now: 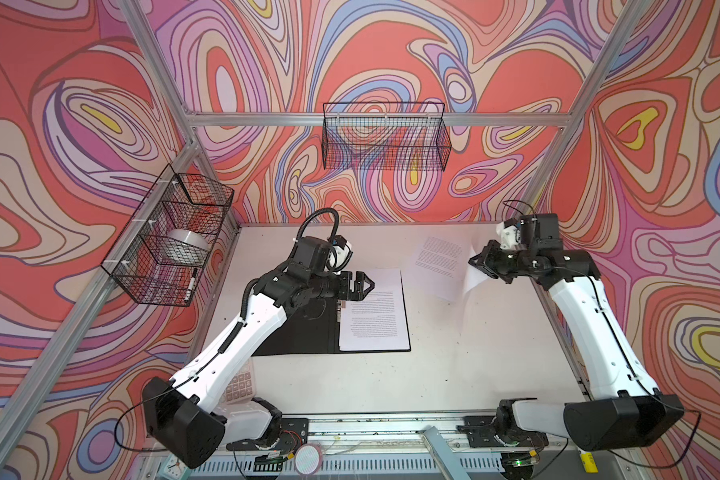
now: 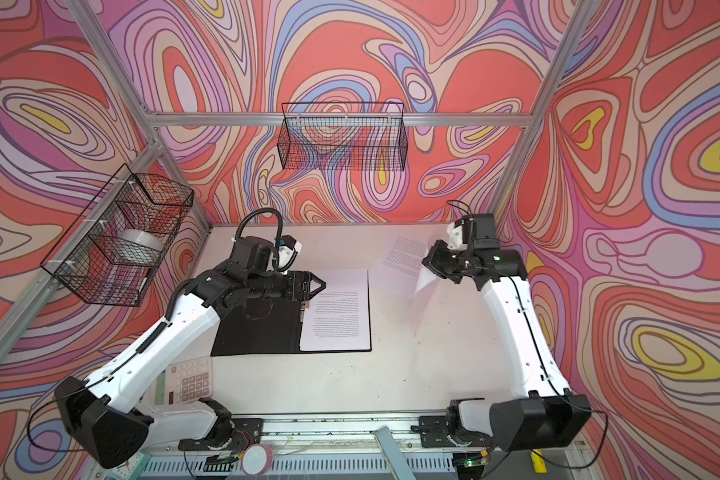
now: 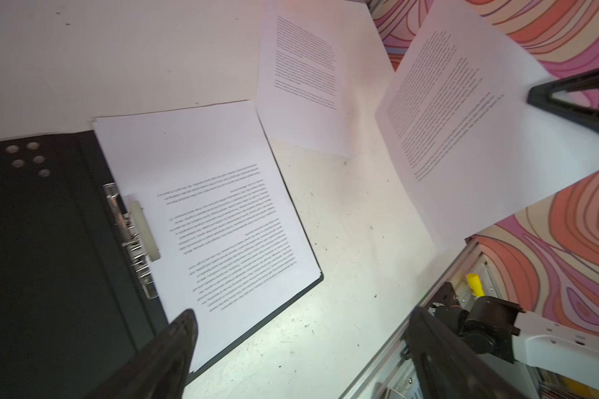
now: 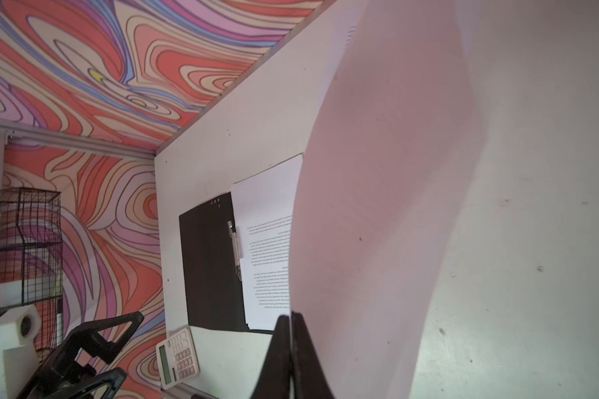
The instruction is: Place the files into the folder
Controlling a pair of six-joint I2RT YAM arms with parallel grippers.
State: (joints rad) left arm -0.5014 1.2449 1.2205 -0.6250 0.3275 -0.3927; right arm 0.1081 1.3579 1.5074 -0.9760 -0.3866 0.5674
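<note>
Right wrist | right tool (image 4: 291,316) pinching curled white sheet (image 4: 377,172) | left tool (image 4: 132,343) spread | folder (image 4: 204,262) open, black inside

we see the folder (image 2: 258,328) open on the table (image 2: 391,374), files (image 2: 337,316) on its right half, our right gripper (image 2: 425,262) pinching a sheet (image 2: 424,281)

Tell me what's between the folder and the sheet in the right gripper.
One loose sheet, flat on the table, lies between the folder and the held sheet; otherwise bare table. Both top views and the left wrist view show it.
</note>
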